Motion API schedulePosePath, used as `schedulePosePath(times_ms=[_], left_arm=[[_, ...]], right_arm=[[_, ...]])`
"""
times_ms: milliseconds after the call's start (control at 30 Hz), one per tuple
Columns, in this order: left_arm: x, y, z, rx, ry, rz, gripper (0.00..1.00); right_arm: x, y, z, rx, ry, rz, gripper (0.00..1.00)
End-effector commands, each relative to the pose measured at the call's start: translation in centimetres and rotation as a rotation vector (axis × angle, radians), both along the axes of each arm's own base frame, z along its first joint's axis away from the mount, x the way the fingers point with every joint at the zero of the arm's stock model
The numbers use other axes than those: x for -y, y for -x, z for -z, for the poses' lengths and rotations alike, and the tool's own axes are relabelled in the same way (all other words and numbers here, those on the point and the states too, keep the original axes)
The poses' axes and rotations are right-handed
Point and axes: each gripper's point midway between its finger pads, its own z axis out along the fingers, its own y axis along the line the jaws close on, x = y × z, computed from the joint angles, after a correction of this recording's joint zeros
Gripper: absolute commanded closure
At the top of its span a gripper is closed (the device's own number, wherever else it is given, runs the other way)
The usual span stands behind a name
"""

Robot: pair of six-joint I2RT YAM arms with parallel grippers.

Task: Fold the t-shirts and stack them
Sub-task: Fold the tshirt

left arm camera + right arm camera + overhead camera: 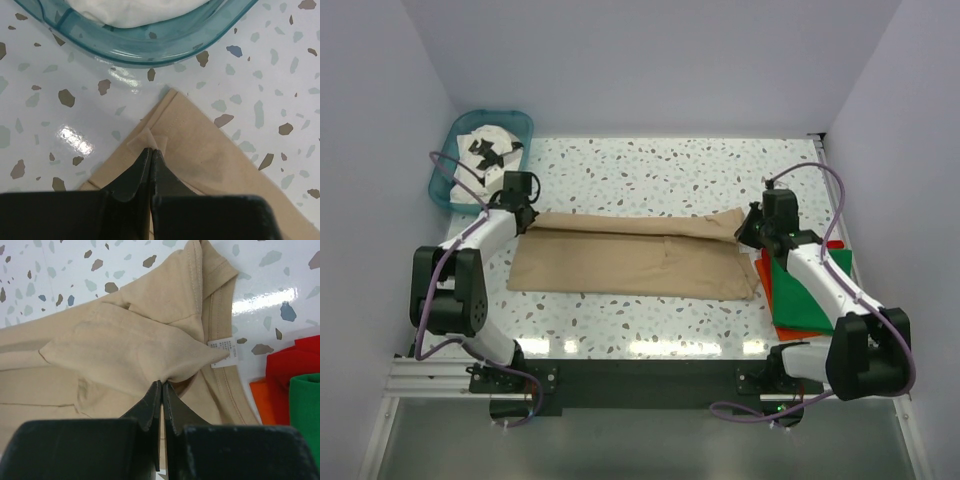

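The tan t-shirt (630,258) lies folded lengthwise across the middle of the table. My left gripper (523,215) is shut on its left far corner, pinching a small flap of tan cloth (145,140). My right gripper (752,232) is shut on the right end by the collar, with tan cloth (150,345) bunched at the fingertips and a white label (222,351) showing. The green t-shirt (810,295) lies folded on a red t-shirt (768,290), with an orange one beneath, at the right. The white t-shirt with black print (490,152) lies in the teal basket.
The teal plastic basket (450,150) stands at the far left corner; its rim shows in the left wrist view (150,50). White walls enclose the table on three sides. The speckled tabletop (670,165) lies beyond the tan shirt.
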Motion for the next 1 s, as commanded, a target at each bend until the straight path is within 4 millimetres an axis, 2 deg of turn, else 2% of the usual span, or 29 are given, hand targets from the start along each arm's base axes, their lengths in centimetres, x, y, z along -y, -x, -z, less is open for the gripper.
schedulePosePath(times_ms=[0,233,300,333,367,467,533,667,700,767,833,900,967], left_arm=[[-0.7,0.2,-1.2,0.056,0.006,-0.042,1.00],[-0.5,1.5,-0.5,0.068,0.031,-0.053,1.00],[-0.6,2.3,-0.6,0.077,0.038,-0.074,0.88],[-0.7,2.4,-0.8,0.092,0.041,-0.080,0.80],[-0.6,2.5,-1.0,0.108,0.049,-0.083,0.65],[-0.4,3.2,-1.7,0.156,0.070,-0.085,0.58],[-0.3,3.4,-2.1,0.176,0.078,-0.080,0.57],[0.3,2.6,-2.8,0.191,0.097,-0.049,0.58],[0.5,2.4,-2.8,0.192,0.102,-0.038,0.59],[1.2,2.0,-2.7,0.195,0.125,-0.009,0.61],[1.7,1.9,-2.3,0.193,0.145,0.007,0.62],[2.4,1.9,-1.9,0.193,0.173,0.025,0.62],[3.2,1.7,-1.9,0.200,0.204,0.052,0.62]], right_arm=[[0.0,0.2,-0.7,0.037,-0.016,0.007,1.00],[-1.0,1.8,0.8,0.024,-0.074,-0.026,0.99],[-1.4,2.5,1.2,0.015,-0.098,-0.043,0.89],[-1.6,2.8,1.4,0.012,-0.106,-0.048,0.74],[-1.7,3.2,1.6,0.007,-0.112,-0.053,0.64],[-1.5,3.7,0.7,0.029,-0.102,-0.062,0.51],[-1.1,3.6,-0.2,0.050,-0.082,-0.052,0.48],[-1.0,2.0,-1.5,0.082,-0.068,-0.044,0.47],[-0.7,1.5,-0.8,0.061,-0.051,-0.030,0.47],[-0.5,0.0,-1.5,0.072,-0.029,-0.022,0.47],[-0.3,-1.3,-0.2,0.022,0.001,-0.017,0.48],[-0.6,-3.1,-1.2,0.038,0.004,-0.022,0.48],[-0.8,-4.7,-0.7,0.023,0.010,-0.025,0.48]])
